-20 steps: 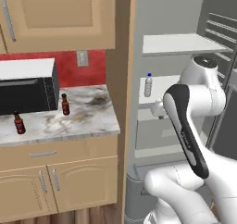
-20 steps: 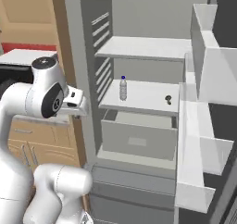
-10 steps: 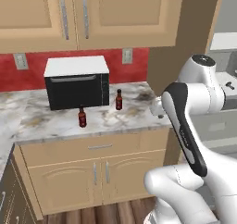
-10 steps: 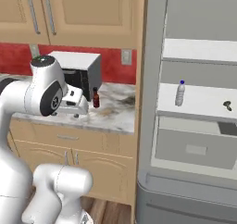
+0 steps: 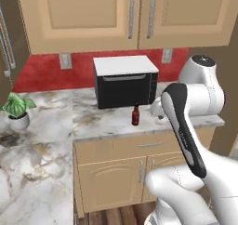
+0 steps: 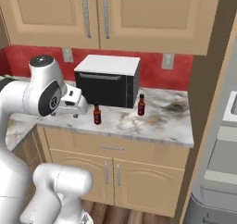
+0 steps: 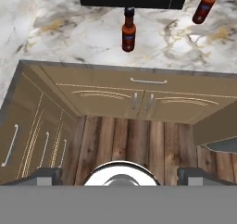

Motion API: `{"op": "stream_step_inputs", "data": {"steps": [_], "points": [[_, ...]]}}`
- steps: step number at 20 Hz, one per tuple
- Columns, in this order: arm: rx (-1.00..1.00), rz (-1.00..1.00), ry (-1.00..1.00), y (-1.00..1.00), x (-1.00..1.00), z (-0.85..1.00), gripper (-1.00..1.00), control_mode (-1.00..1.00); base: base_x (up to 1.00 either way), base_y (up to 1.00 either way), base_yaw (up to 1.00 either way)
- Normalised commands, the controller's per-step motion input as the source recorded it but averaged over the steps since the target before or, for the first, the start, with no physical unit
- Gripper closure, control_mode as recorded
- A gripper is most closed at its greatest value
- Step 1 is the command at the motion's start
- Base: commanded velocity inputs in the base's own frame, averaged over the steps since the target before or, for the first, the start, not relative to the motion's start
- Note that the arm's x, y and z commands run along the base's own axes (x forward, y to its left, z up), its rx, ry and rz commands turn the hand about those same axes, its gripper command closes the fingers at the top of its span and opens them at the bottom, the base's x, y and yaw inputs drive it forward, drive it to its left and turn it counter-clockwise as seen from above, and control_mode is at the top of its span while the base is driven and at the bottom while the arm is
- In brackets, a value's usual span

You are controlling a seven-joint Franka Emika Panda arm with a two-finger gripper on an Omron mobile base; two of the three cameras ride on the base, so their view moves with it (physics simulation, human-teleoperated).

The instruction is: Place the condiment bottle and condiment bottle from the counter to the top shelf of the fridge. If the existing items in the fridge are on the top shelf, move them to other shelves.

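Two dark red-brown condiment bottles stand upright on the marble counter [image 6: 159, 122] in front of the black microwave [image 6: 109, 82]. One bottle [image 6: 97, 114] is on the left and the other [image 6: 141, 105] is on the right. In the hand view they are the near bottle [image 7: 128, 31] and the far-right bottle [image 7: 205, 5]. The left base view has one bottle [image 5: 135, 115] beside my arm. My gripper [image 7: 119, 176] is open and holds nothing; it hangs in front of the counter, short of both bottles. The fridge [image 6: 217, 167] is at the far right. Its top shelf and the existing items are out of view.
Light wooden cabinets [image 7: 139, 98] with handles run under the counter, above a wood floor [image 7: 134, 144]. Upper cabinets [image 6: 106, 15] hang over the microwave. A potted plant [image 5: 16, 109] sits on the counter's left wing [image 5: 37, 173].
The whole picture has swung from the open fridge to the counter, so the camera has moved. The bottles stand as before. My gripper has stayed open.
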Motion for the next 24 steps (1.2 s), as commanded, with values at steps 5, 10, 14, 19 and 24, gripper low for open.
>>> {"op": "stream_step_inputs", "data": {"steps": [5,10,14,19,24], "points": [[0.0,0.0,0.0,0.0,0.0,0.0,-1.0,1.0,0.49,0.18,0.0],[0.0,0.0,0.0,-0.21,0.25,-0.32,-1.0,-1.0,0.14,0.0,0.0],[0.0,0.0,0.0,-0.18,0.85,-0.94,-1.0,-1.0,0.0,0.0,0.0],[0.0,0.0,0.0,-0.03,1.0,-0.66,-1.0,-1.0,0.0,0.0,0.0],[0.0,0.0,-0.01,0.0,0.9,-0.32,-1.0,-1.0,0.0,0.0,0.0]]}}
